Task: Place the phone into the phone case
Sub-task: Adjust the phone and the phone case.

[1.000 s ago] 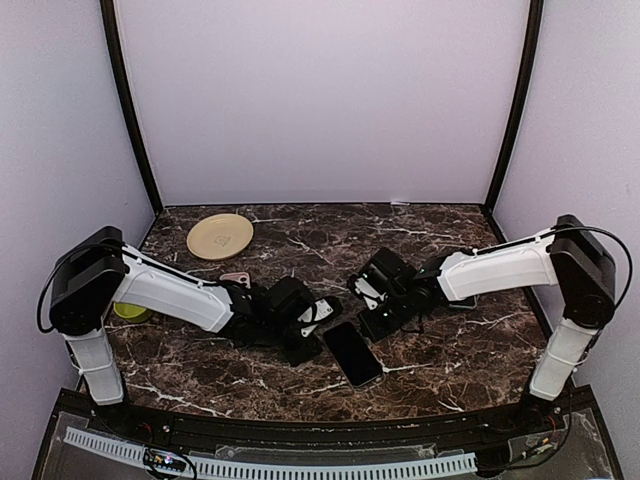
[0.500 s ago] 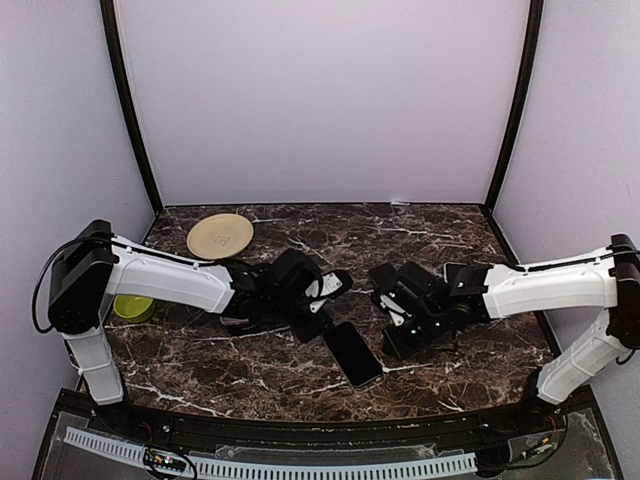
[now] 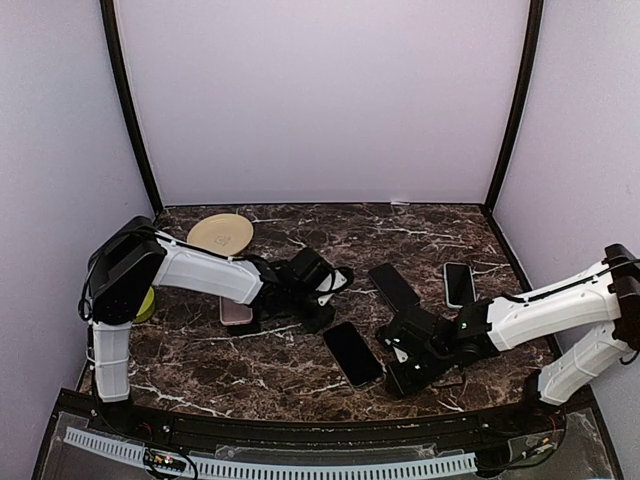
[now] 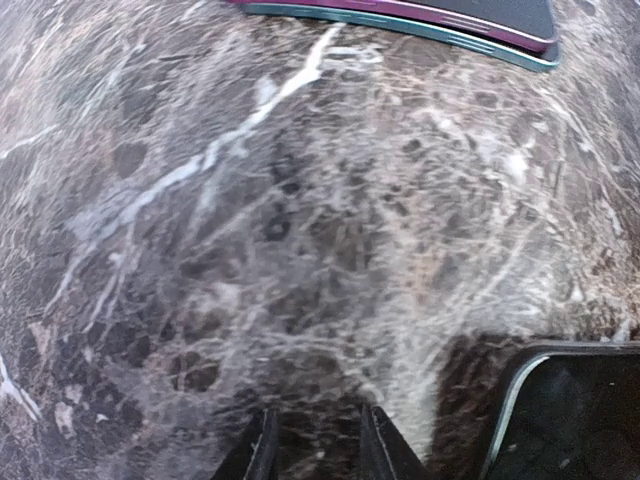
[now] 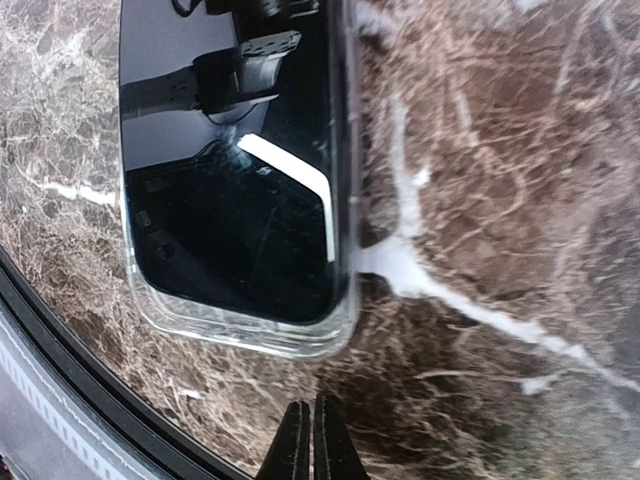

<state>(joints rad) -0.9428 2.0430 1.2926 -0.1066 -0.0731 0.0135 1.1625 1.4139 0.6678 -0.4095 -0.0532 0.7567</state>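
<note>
Phone [image 5: 230, 170], black-screened with a clear rim, lies flat on the worktop [image 5: 480, 200] just ahead of the right tool [image 5: 308, 442], not touching it. Right tool is closed, fingertips together, gripping nothing. Left tool [image 4: 313, 445] stands slightly parted and empty, low over the worktop, with the phone's corner near its right side.
</note>
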